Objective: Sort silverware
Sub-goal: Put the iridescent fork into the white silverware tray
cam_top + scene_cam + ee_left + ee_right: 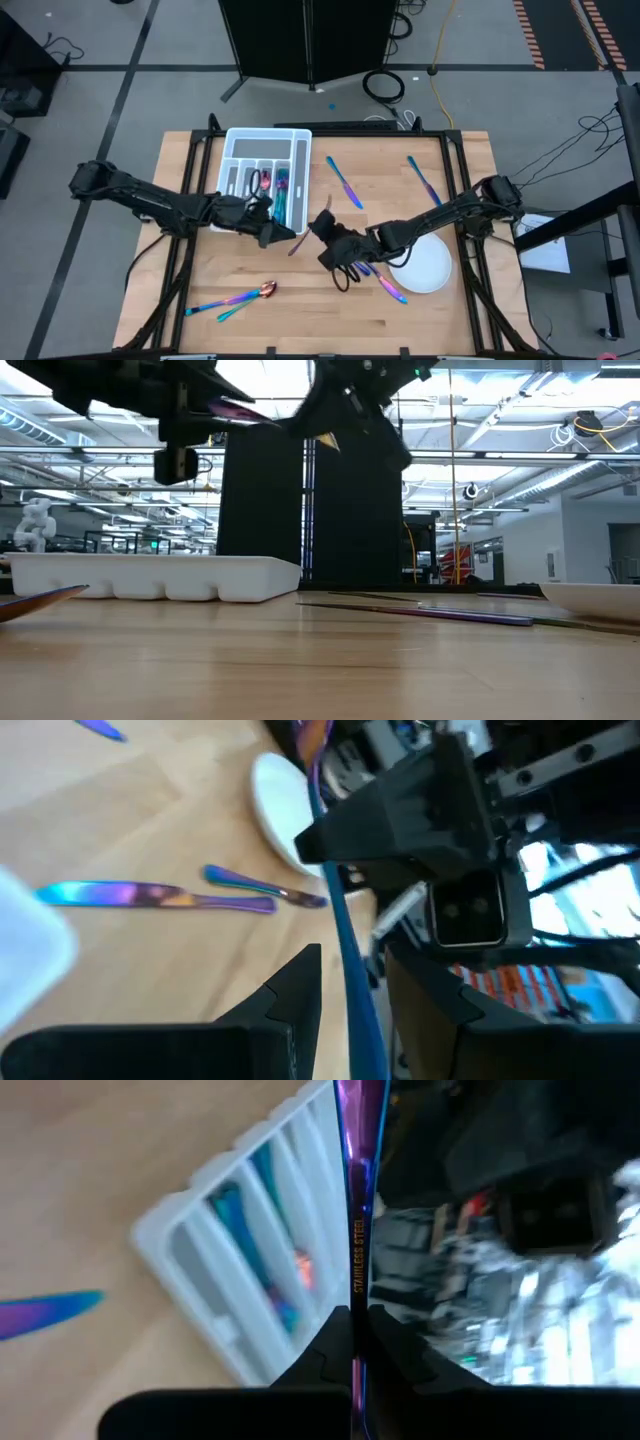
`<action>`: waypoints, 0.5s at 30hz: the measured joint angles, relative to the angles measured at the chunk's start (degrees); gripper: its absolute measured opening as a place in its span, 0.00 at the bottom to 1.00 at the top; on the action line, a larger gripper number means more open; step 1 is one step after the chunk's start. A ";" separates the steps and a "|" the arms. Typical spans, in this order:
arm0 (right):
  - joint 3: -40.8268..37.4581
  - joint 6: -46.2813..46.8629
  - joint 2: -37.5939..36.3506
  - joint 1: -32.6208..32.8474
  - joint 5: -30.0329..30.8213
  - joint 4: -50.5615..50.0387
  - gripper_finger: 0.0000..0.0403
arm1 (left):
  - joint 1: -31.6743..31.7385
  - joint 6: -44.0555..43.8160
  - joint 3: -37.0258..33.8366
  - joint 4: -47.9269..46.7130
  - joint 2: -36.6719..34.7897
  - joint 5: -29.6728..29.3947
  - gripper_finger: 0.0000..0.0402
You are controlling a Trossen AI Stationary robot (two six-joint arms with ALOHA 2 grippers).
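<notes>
High view: both arms reach in toward mid-table, and the left gripper [268,232] and right gripper [326,228] face each other with a slim piece of silverware [298,240] bridging the short gap between them. It looks like a handover. The white tray [262,140], already holding a few pieces, lies just behind the left gripper; the white plate [425,265] sits beside the right forearm, with loose cutlery near it.

Low view: both grippers hang well above the table [300,670], the piece [235,408] held roughly level between them.

Left wrist view: the left fingers [290,995] stand apart on either side of a blue handle [345,960]; whether they touch it I cannot tell. A knife [150,897] lies on the wood beyond.

Right wrist view: the right fingers [335,1342] are pressed together on the piece [358,1230], which points from them toward the tray [230,1260].

To do this well, the left fingers should probably clamp firmly first, and the right let go only afterwards, keeping the piece level so it does not swing or drop.
</notes>
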 joint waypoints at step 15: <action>0.00 -11.50 0.51 0.01 0.39 11.82 0.00 | 0.10 5.30 -0.02 8.17 2.67 4.05 0.28</action>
